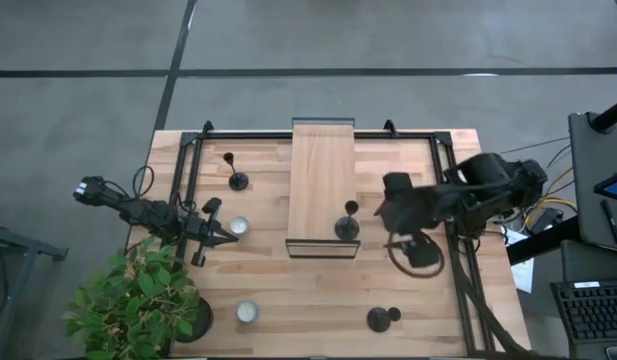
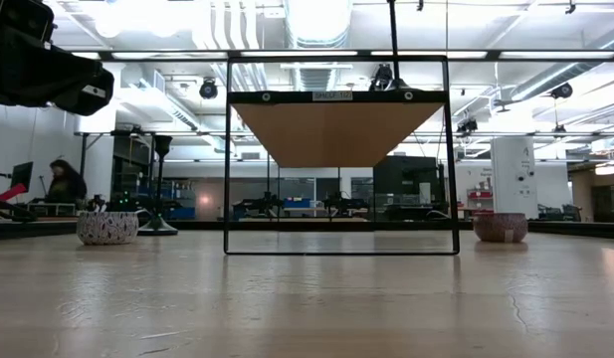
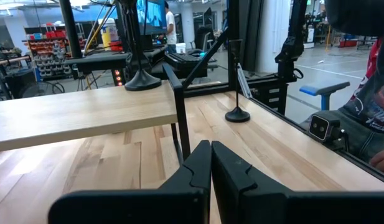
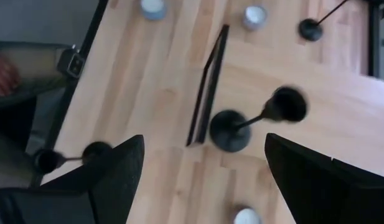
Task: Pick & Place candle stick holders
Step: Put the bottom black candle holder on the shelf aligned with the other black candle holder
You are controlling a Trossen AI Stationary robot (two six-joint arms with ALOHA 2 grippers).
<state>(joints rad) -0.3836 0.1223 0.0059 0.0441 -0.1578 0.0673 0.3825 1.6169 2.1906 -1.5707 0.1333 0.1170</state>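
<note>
Right of centre in the high view, the right gripper (image 1: 388,210) hangs above the table with its dark fingers (image 4: 117,171) spread wide and nothing between them. Just left of it, one matt black candle stick holder with round disc base (image 1: 347,227) stands upright on the raised pale wooden shelf (image 1: 321,170), near its lower edge. A second holder (image 1: 236,180) stands at upper left of the butcher-block table (image 1: 298,290); a third (image 1: 382,319) stands at lower right. At left, the left gripper (image 1: 226,238) rests closed and empty.
</note>
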